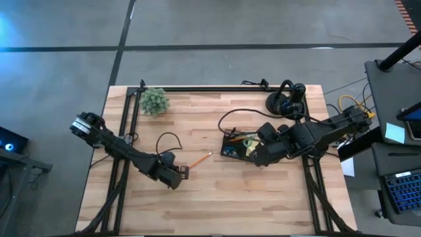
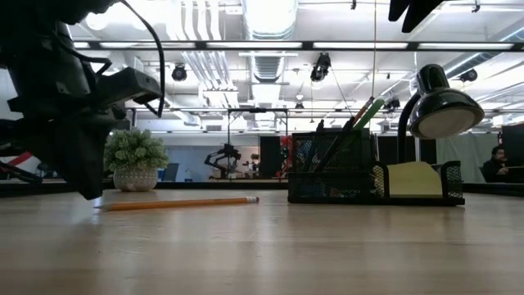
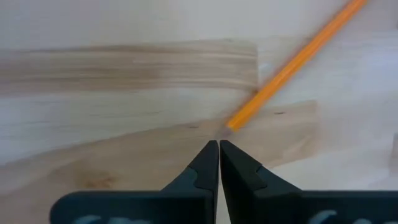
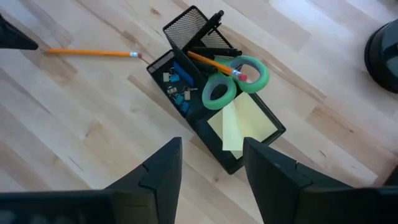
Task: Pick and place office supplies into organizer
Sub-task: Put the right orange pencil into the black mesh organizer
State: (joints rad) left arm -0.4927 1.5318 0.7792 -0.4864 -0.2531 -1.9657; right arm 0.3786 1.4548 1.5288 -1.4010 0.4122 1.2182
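Note:
An orange pencil (image 1: 200, 158) lies flat on the wooden table, its eraser end toward the organizer (image 1: 238, 146). My left gripper (image 3: 219, 146) is shut, pointing down, with its tips just short of the pencil's pointed end (image 3: 229, 126). The black mesh organizer (image 4: 186, 25) holds green-handled scissors (image 4: 236, 81), another orange pencil (image 4: 208, 62), a yellow sticky-note pad (image 4: 242, 121), small blue pieces (image 4: 180, 81) and dark pens. My right gripper (image 4: 211, 174) hangs open above the organizer's near side, with nothing between its fingers. My left gripper's shut fingertips (image 3: 211, 152) come from above, slanting, and stand right at the pencil's pointed end (image 3: 231, 123). I cannot tell whether they touch it. The pencil lies flat on the table.
A small green plant (image 1: 154, 101) stands at the far left of the table. A black desk lamp (image 1: 286, 99) stands at the far right, behind the organizer. A black cable (image 1: 168, 138) loops beside the left arm. Bare wood spreads along the near side.

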